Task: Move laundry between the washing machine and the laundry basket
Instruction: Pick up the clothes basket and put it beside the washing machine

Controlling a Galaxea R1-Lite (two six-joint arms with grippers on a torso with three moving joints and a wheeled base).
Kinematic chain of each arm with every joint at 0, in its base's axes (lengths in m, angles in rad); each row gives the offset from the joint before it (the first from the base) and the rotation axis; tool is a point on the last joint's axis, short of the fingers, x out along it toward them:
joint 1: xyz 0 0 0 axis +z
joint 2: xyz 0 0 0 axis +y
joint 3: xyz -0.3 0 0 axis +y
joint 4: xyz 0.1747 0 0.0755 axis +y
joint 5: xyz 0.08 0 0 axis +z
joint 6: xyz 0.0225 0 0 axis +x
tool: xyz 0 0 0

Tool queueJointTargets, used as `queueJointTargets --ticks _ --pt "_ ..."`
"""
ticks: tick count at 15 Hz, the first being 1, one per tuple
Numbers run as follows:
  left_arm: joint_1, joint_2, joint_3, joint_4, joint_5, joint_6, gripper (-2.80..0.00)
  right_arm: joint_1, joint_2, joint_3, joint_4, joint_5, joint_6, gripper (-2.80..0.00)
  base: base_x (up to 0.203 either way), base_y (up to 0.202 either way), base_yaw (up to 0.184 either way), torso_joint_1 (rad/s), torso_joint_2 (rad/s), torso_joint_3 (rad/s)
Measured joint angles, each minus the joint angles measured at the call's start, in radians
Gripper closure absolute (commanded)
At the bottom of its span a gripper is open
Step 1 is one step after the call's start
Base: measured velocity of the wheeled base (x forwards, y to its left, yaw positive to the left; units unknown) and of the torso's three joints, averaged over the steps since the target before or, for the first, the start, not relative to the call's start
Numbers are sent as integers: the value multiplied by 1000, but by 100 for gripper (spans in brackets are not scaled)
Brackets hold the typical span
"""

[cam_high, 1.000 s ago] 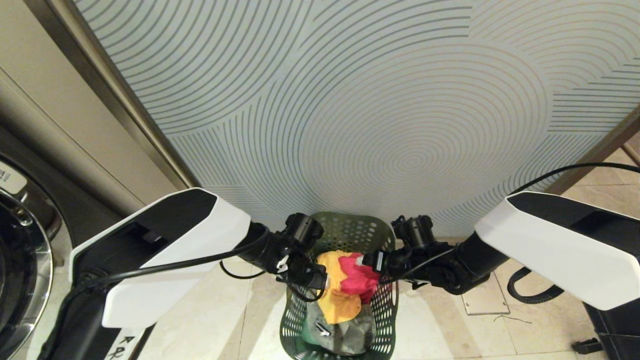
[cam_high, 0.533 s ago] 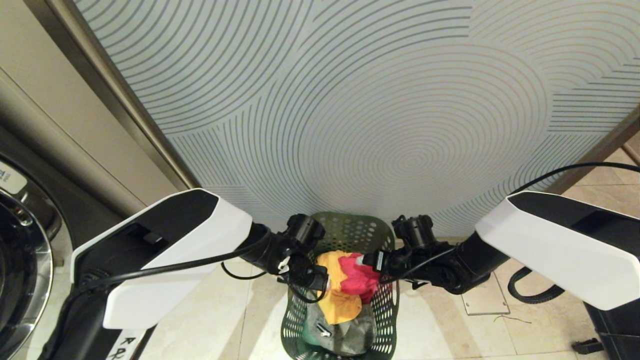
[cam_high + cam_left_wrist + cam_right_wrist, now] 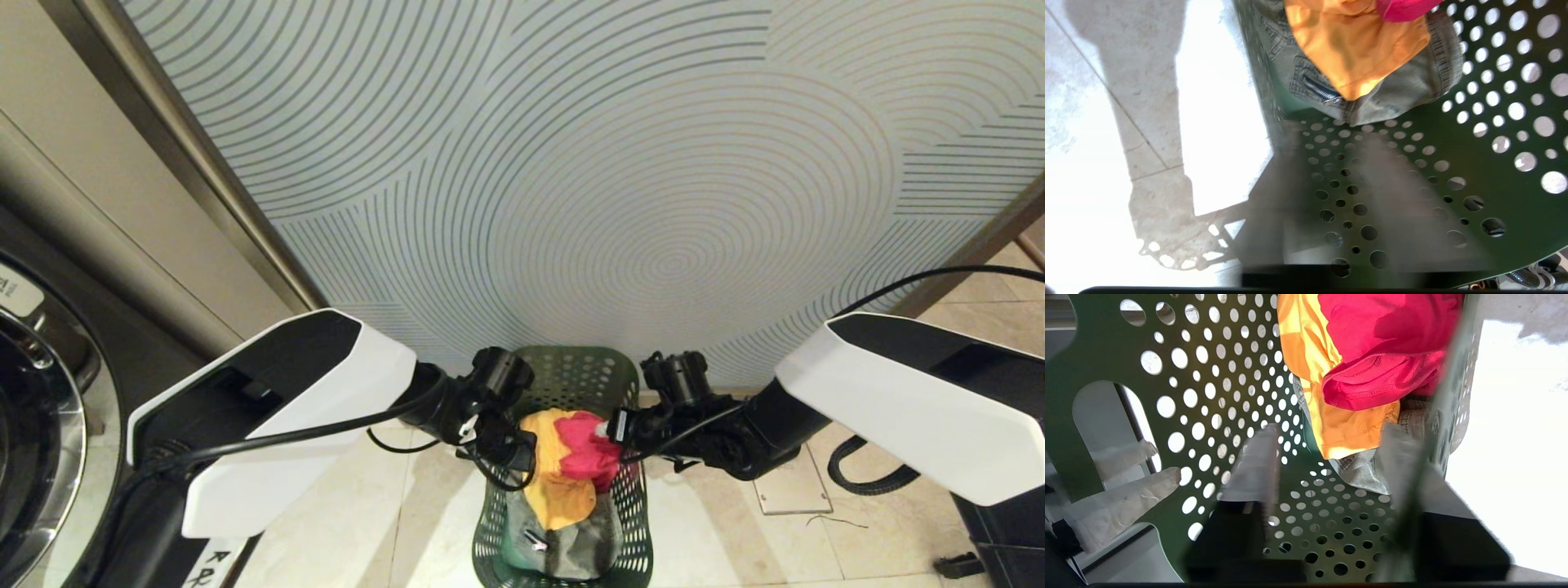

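The dark green laundry basket (image 3: 571,359) stands on the floor in front of the patterned wall. It holds the laundry: a yellow-orange garment (image 3: 559,490), a pink-red one (image 3: 584,453) and grey-green ones (image 3: 571,547). My left gripper (image 3: 502,453) straddles the basket's left wall (image 3: 1494,171), jaws part-way in with a gap showing, so open. My right gripper (image 3: 620,429) straddles the right wall the same way. Its inner finger (image 3: 1257,461) stands well apart from the wall, so it is open too. The washing machine (image 3: 69,441) shows only its chrome door rim at the far left.
A pale wall panel with curved lines (image 3: 620,188) rises right behind the basket. Beige floor tiles surround it, with a square floor plate (image 3: 792,490) and a looped black cable (image 3: 865,478) on the right. A tan cabinet side (image 3: 122,204) stands between the panel and the machine.
The left arm has edged inward toward the basket. The basket and its laundry have slid a little to the right. The right arm has kept still.
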Motion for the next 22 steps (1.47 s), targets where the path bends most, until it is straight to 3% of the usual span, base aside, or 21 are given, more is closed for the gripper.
queueJointTargets --ticks 8,11,14,16,20,22 --pt "-8 6 -78 94 -39 -62 0 -1 -7 9 0 16 4 0 0 0 0 0 0 0" --pt "-10 -21 -87 156 -95 -139 0 -1 -51 20 7 74 50 0 0 0 0 0 0 0" --pt "-10 -65 -88 203 -122 -161 0 5 -114 37 34 104 63 0 0 0 0 0 0 0" --pt "-10 -101 -85 221 -145 -208 0 14 -163 61 50 118 64 0 0 0 0 0 0 0" --pt "-10 -194 -72 327 -216 -313 0 50 -305 170 49 196 68 0 0 0 0 0 0 0" --pt "-11 -239 -32 336 -218 -317 0 88 -371 222 52 210 79 0 0 0 0 0 0 0"
